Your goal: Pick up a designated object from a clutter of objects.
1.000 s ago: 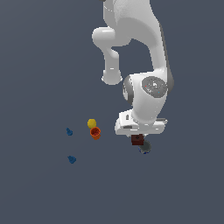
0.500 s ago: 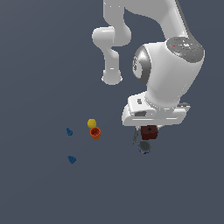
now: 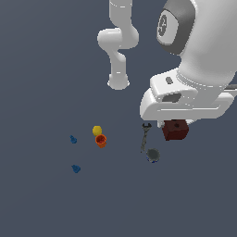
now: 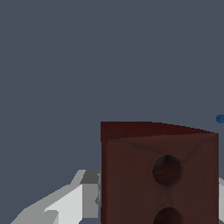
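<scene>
A: One arm (image 3: 203, 55), white, filling the upper part of the exterior view's right. Jaws (image 3: 175, 124) mostly hidden under the white hand; clamped on the block (image 3: 176, 130), judging by the wrist view.

B: Confirmed in the wrist view: block (image 4: 158, 175) pressed against a pale grey finger (image 4: 89, 199), close to the lens. Red-brown, boxy, two dark round holes on the near face. Second finger barely visible at the picture's edge.

A: Block's place in the exterior view: tucked directly beneath the hand, raised off the desk (image 3: 41, 199), at the exterior view's right of the wrench (image 3: 145, 137). Not touching any other item.

B: Remaining clutter, all on the desk: grey wrench lying lengthwise, jaw end toward the arm's base; grey dish (image 3: 153, 154) just beside its far end, contact not resolvable.

A: Further toward the exterior view's left: yellow ball (image 3: 96, 130) and orange cup (image 3: 101, 140), touching or nearly so. Cup upright, opening upward.

B: Two blue pieces, well apart from the rest: one (image 3: 73, 139) level with the cup, the other (image 3: 76, 169) nearer the camera. Shapes too small to tell.

A: In the wrist view, a blue speck (image 4: 220, 118) at the edge, beyond the block; which blue piece, impossible to tell.

B: Desk plain dark grey-blue throughout.
</scene>
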Robot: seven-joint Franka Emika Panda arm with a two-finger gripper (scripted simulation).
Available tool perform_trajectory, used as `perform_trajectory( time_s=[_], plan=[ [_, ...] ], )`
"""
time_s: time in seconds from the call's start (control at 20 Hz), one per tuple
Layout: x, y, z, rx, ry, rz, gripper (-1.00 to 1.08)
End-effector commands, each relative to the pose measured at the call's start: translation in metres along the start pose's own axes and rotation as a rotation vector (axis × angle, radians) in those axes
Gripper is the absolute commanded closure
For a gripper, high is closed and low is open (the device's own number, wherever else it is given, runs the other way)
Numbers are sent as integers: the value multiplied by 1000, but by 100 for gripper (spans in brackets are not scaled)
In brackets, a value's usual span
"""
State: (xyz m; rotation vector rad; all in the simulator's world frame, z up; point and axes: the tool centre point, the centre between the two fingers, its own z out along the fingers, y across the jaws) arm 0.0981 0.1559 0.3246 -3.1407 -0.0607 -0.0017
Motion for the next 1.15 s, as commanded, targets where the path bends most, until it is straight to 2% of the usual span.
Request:
perform_trajectory(
  time_s=[0.0, 0.5, 1.1],
  plan=[
    [5, -4, -21, 0, 0, 0, 108],
    [19, -15, -74, 0, -1, 1, 108],
    [25, -19, -91, 0, -1, 1, 108]
  ],
)
